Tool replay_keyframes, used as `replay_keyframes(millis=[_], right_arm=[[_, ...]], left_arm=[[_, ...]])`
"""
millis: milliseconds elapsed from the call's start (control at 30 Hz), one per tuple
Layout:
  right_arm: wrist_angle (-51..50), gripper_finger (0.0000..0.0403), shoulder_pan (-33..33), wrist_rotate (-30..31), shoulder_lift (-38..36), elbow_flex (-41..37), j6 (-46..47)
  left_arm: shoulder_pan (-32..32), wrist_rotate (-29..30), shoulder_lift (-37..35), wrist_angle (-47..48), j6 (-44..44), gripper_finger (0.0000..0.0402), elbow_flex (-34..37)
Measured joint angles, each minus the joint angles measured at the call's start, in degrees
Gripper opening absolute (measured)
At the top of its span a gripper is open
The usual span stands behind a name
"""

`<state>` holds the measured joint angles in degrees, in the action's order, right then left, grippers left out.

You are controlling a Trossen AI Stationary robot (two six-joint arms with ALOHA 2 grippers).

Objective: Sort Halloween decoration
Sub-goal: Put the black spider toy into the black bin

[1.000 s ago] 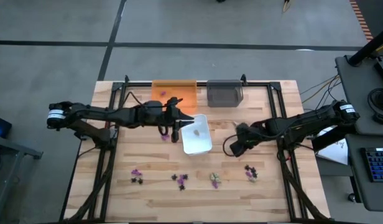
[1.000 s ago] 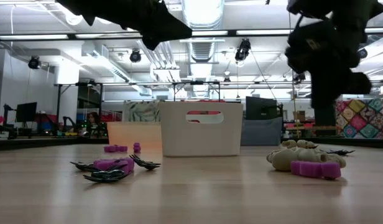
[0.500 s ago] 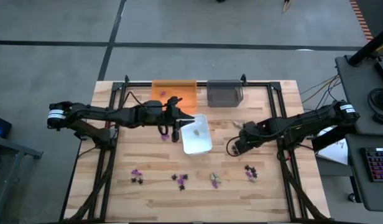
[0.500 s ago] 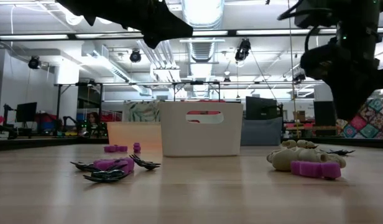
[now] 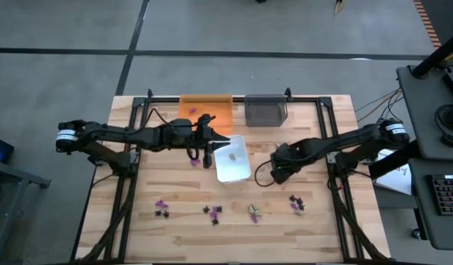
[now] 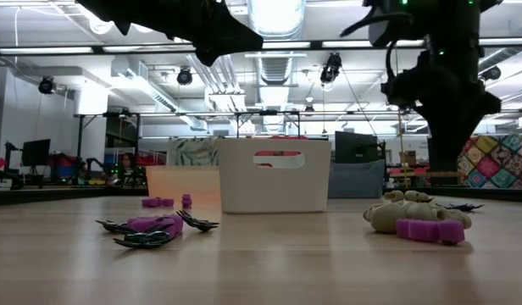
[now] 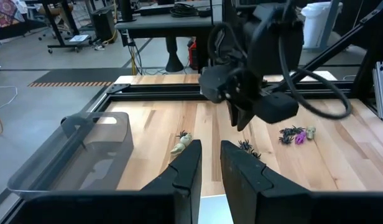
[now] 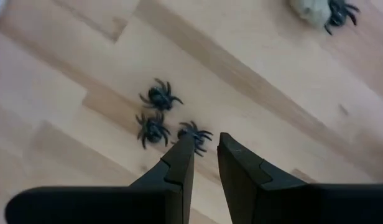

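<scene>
- High view: my right gripper [image 5: 274, 174] hovers just beside the white tray [image 5: 245, 174], on the side away from my left gripper [image 5: 207, 156], which hangs at the tray's opposite edge.
- Counting trays: three, with the orange tray [image 5: 207, 112] and grey tray [image 5: 265, 112] beyond the white one.
- One pale piece [image 5: 234, 155] lies inside the white tray. Four small clusters of Halloween decoration [image 5: 212, 212] sit in a row on the counter [image 5: 175, 184], well apart from the tray on its near side.
- Low view: a purple-and-black piece [image 6: 155, 227] and a beige-and-purple lump [image 6: 413, 219] lie in front of the white tray. Pieces tangled like that could come up together and land in the wrong tray.
- Left wrist view: my left fingers [image 7: 190, 167] stand narrow and hold nothing.
- Right wrist view: my right fingers [image 8: 179, 167] are narrow and empty above three black spiders [image 8: 152, 129].
- The risk: the three spiders nearly touch, so coming down with this small gap I could pinch two at once, or nudge one away across the counter. I judge I'd need to open wider first.
</scene>
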<state>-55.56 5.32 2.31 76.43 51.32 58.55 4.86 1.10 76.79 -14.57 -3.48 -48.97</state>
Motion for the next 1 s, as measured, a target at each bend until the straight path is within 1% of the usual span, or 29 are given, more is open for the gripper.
replay_keyframes(millis=[67,133,200,233,300,400,600,700,833,1000], right_arm=[[-0.58,0.0063,0.01,-1.70,1.57,1.41,-7.93],[-0.55,0.0063,0.42,-4.38,2.68,2.36,-20.67],[-0.80,0.0063,1.98,-5.54,3.26,2.48,-32.15],[-0.85,0.0063,2.70,-5.46,3.29,2.48,-36.31],[-0.61,0.0063,3.37,-5.15,3.16,2.29,-41.72],[-0.78,0.0063,3.37,-3.62,2.78,2.13,-43.86],[-0.75,0.0067,3.65,-3.62,2.74,1.92,-46.87],[-0.71,0.0085,3.67,-2.76,2.74,1.87,-46.72],[-0.71,0.0122,3.80,-0.74,2.95,1.87,-46.65],[-0.54,0.0152,3.96,-0.77,4.60,1.19,-46.60]], left_arm=[[0.00,-0.02,0.00,0.02,-0.01,0.0041,0.00],[0.00,-0.01,0.00,0.04,-0.01,0.0041,0.00],[0.00,-0.02,0.00,0.04,-0.01,0.0041,0.00],[0.00,-0.02,0.00,0.06,-0.01,0.0041,0.00],[0.00,-0.02,0.00,0.17,-0.01,0.0041,0.00],[0.00,-0.02,0.00,0.60,-0.01,0.0041,0.00],[0.00,-0.02,0.00,0.57,-0.01,0.0041,0.00],[0.00,-0.03,0.00,0.57,-0.02,0.0041,0.00],[0.00,-0.04,0.00,0.57,-0.01,0.0041,0.00],[0.00,-0.04,0.00,0.61,-0.03,0.0041,0.00]])
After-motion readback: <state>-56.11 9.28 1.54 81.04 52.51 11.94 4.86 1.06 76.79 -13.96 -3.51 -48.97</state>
